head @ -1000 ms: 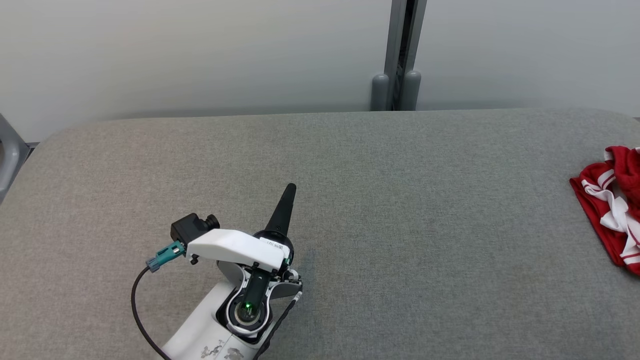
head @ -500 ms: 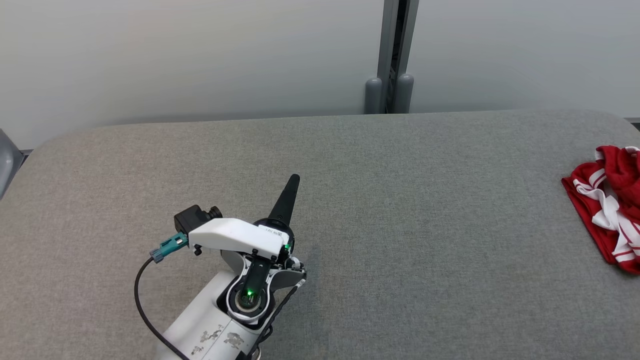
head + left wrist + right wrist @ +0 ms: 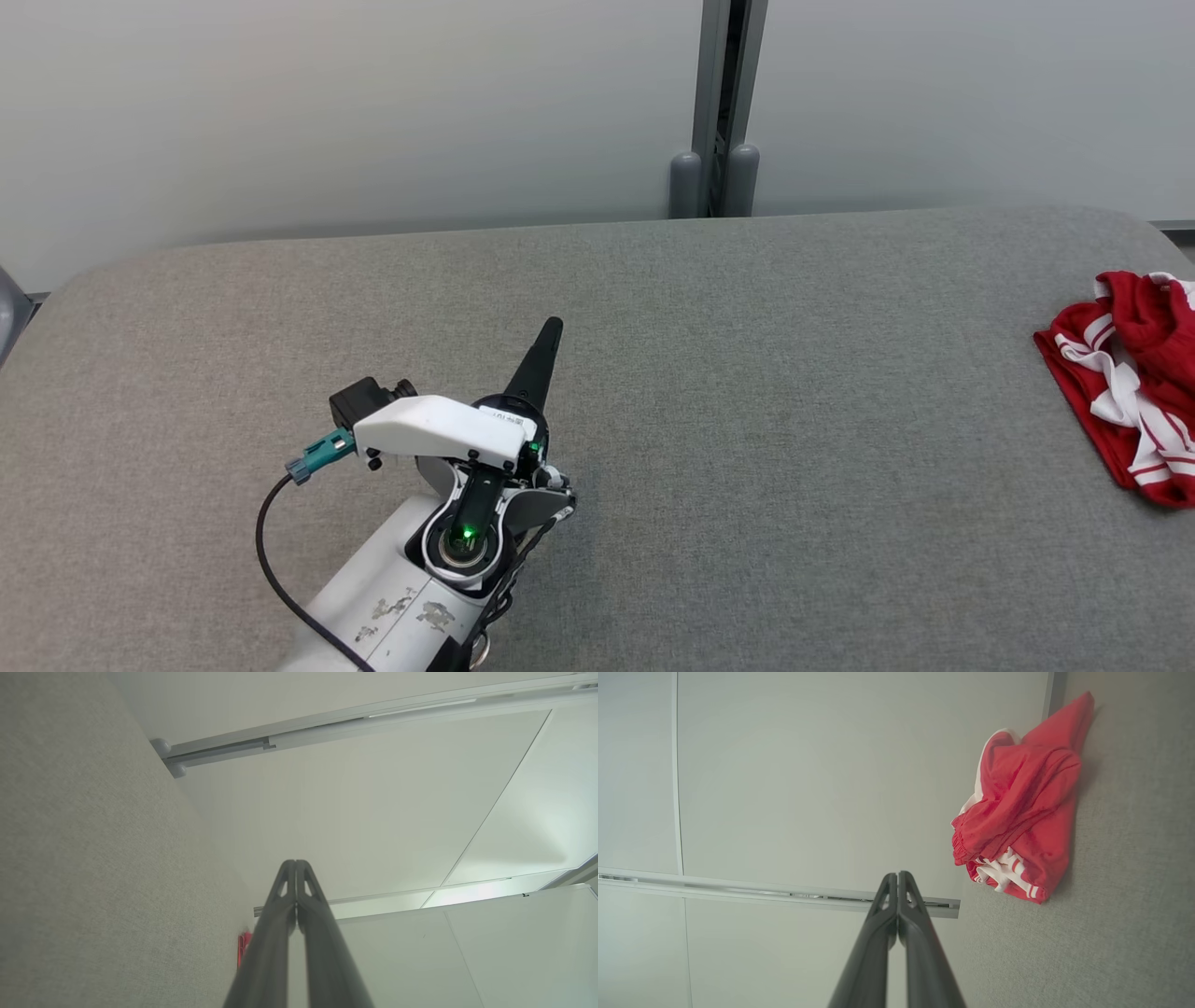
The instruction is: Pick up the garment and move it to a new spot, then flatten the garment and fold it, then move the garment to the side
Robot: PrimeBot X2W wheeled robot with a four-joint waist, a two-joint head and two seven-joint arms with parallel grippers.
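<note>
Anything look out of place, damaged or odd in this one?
The red-and-white garment lies crumpled in a heap near the right edge of the grey table, not yet flattened. The left forearm has scuffed paint. Nothing else stands out.

Open grey padded surface (image 3: 794,448) between left hand (image 3: 551,329) and crumpled garment (image 3: 1125,383) at the right edge

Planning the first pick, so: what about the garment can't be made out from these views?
- Head view: the garment runs off the right edge; its far side is cut off.
- Left wrist view: the left end effector hides all but a red sliver.
- Right wrist view: bunched folds hide its shape.
</note>
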